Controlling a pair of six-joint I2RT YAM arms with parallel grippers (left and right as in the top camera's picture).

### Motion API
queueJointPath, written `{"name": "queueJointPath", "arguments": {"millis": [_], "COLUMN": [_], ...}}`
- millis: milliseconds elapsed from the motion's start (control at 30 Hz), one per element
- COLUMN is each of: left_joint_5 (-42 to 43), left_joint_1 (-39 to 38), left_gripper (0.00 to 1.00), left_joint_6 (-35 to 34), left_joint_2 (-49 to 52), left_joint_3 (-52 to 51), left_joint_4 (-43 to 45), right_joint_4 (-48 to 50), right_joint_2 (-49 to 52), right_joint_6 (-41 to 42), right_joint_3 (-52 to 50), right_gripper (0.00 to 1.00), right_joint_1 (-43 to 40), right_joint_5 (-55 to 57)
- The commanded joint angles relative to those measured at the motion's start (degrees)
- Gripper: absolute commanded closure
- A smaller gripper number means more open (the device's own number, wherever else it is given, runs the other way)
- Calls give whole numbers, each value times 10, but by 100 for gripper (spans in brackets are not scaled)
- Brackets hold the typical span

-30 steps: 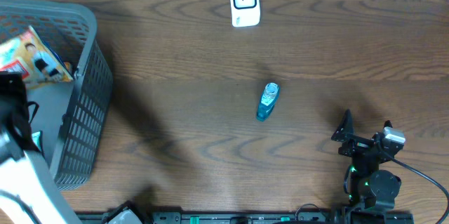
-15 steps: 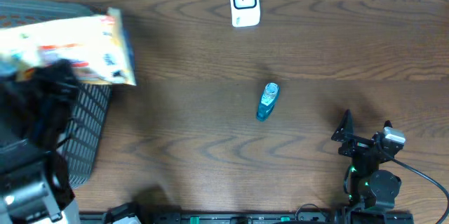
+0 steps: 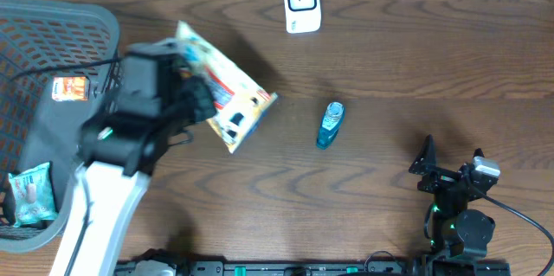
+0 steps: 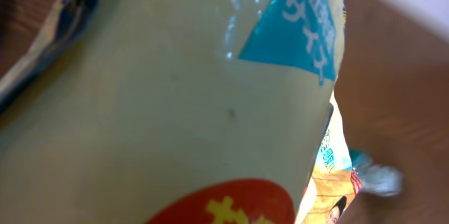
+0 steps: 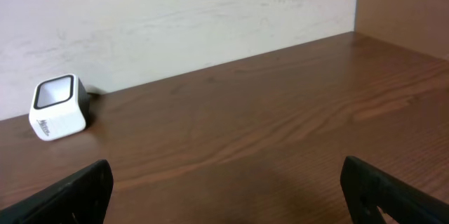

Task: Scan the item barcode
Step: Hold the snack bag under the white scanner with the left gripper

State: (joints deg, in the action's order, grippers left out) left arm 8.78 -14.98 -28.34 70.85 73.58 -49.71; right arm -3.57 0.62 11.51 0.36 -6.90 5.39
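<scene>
Dark brown wood-grain table [image 3: 389, 60], with a white wall strip along the far edge. Overhead: left gripper [image 3: 203, 103] is clamped on a colourful printed plastic snack bag [image 3: 234, 99]. The bag is tilted and most of it sticks out to that gripper's right. Grey plastic mesh basket [image 3: 52, 5] sits just to its left, with a small orange-and-white packet [image 3: 69, 88] and a teal packet [image 3: 33, 191] inside. White boxy barcode scanner [image 3: 302, 3] is ahead and to the right of the left gripper, well apart, at the far table edge. Small blue translucent bottle [image 3: 330, 125] lies flat on the table to that gripper's right, near the bag's corner but not touching it. Right gripper [image 3: 452, 153] sits low by the near edge, with the bottle ahead of it and to its left. Left wrist: the bag fills almost the whole frame, cream film with a teal triangle carrying white characters and a red patch below. The fingers are hidden behind it; the blurred bottle shows off past the bag's right edge. Right wrist: both dark fingertips [image 5: 70, 196] are spread wide at the bottom corners with nothing between them, only bare table. The scanner is ahead and to the left against a pale wall [image 5: 175, 13].
</scene>
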Motion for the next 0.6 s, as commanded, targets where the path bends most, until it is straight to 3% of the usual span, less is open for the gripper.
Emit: {"name": "queueJointPath", "arguments": {"millis": [0, 300, 567], "left_joint_5": [-26, -26, -26], "left_joint_1": [-42, -121, -149], "left_gripper": [93, 93, 93], "left_joint_6": [12, -47, -82], "left_joint_2": [66, 249, 318], "left_joint_3": [-6, -6, -6], "left_joint_4": [6, 64, 91], "right_joint_4": [-2, -2, -2], "right_joint_2": [-3, -3, -3], "right_joint_6": [-4, -4, -4], "right_joint_3": [0, 0, 0], "right_gripper": [1, 1, 1], "right_joint_1": [-3, -3, -3], "right_joint_5": [1, 1, 1]}}
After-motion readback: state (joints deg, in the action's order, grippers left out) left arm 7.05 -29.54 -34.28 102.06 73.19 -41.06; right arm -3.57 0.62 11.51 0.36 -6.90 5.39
